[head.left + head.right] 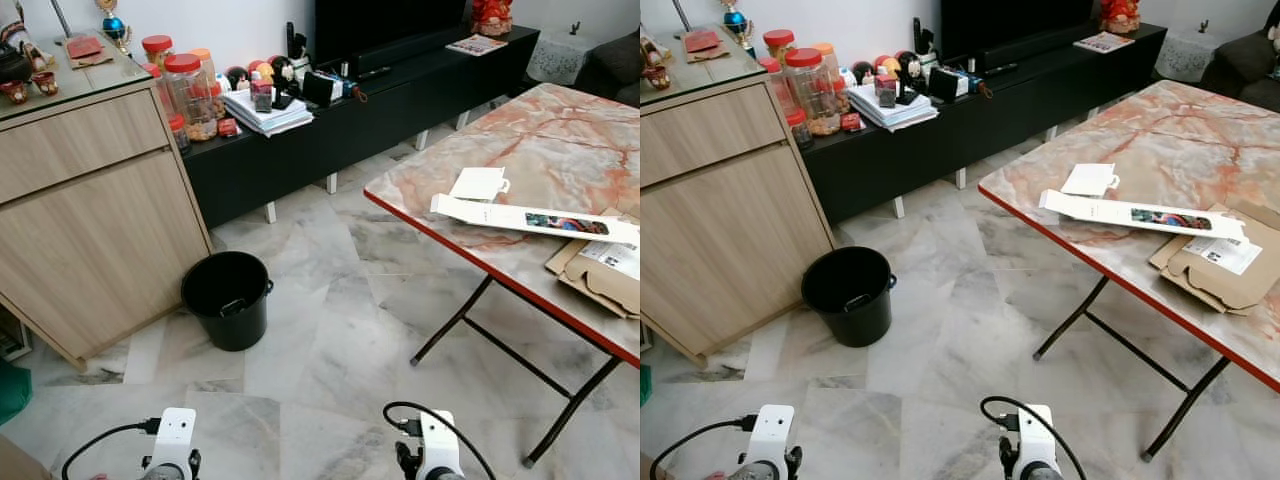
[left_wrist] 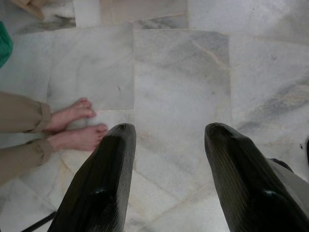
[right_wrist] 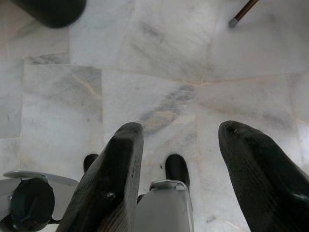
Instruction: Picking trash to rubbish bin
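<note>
The robot stands on the marble floor (image 1: 330,300) with both arms hanging low. The left gripper (image 2: 169,145) is spread wide with nothing in it, and it points down at the floor near a person's bare feet (image 2: 77,126). The right gripper (image 3: 181,145) is spread wide too, with nothing in it. The trash is on the folding table (image 1: 540,150), on the robot's right. I count three bits there: a small white card (image 1: 478,184), a long white box (image 1: 530,218) and a flat brown cardboard box (image 1: 1220,268) at the table's near end. The long box lies partly over the cardboard. There is one black bucket (image 1: 228,298) for rubbish, standing on the floor by the wooden cabinet (image 1: 90,210), well apart from the table. I think nothing is picked up yet, so the first job is to go to the table. It may be best to turn right, step close, and lift the right arm over the table edge. The long box looks like the easiest one to grab, because it sits on top. The small card is thin and flat, so it could be hard to pinch
</note>
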{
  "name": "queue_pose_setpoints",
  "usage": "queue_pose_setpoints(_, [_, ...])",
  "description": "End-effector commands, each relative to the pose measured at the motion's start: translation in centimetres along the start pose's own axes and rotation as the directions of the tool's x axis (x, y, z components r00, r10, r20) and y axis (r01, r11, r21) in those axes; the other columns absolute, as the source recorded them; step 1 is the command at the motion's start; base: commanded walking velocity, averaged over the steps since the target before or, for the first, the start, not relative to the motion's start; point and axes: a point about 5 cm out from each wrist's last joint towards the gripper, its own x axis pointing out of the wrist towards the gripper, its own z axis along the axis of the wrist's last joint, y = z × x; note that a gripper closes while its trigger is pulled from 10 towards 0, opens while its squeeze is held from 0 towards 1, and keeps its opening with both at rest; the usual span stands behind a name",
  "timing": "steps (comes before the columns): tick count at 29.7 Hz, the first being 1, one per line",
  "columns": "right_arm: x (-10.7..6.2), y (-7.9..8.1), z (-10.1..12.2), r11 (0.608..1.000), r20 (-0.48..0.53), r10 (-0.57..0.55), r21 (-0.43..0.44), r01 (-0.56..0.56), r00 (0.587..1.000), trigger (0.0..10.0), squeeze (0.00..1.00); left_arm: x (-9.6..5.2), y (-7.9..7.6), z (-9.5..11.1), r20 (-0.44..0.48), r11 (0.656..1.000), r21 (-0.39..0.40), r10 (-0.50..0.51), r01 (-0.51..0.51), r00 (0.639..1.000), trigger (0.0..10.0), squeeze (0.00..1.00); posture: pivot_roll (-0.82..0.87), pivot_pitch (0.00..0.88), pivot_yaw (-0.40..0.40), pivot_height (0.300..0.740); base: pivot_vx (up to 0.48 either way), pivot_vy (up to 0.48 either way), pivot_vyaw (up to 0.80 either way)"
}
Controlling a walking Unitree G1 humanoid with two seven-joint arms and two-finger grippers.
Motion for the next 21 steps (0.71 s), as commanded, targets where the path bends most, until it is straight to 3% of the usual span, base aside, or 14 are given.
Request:
queue_pose_setpoints(1, [0.00,0.07,-0.14,1.000,-0.013,-0.001,-0.009,0.001,1.000,10.0,0.00,-0.02,0.19,-0.14,-0.005,1.000,0.025,0.004,-0.004,1.000,10.0,0.00,-0.01,0.000,0.019,0.740,0.000,0.000,-0.80])
queue_pose_setpoints(13, [0.03,0.09,-0.06,1.000,-0.014,-0.001,-0.008,0.001,1.000,10.0,0.00,0.09,0.41,0.73,0.035,1.000,0.014,0.020,-0.020,0.999,10.0,0.00,-0.01,0.000,0.018,0.740,0.000,0.000,-0.80])
queue_pose_setpoints(21, [0.02,0.16,-0.17,1.000,-0.019,-0.002,-0.006,0.002,1.000,10.0,0.00,0.03,0.34,0.21,0.011,0.999,0.033,0.015,-0.015,1.000,10.0,0.00,-0.01,0.000,0.019,0.740,0.000,0.000,-0.80])
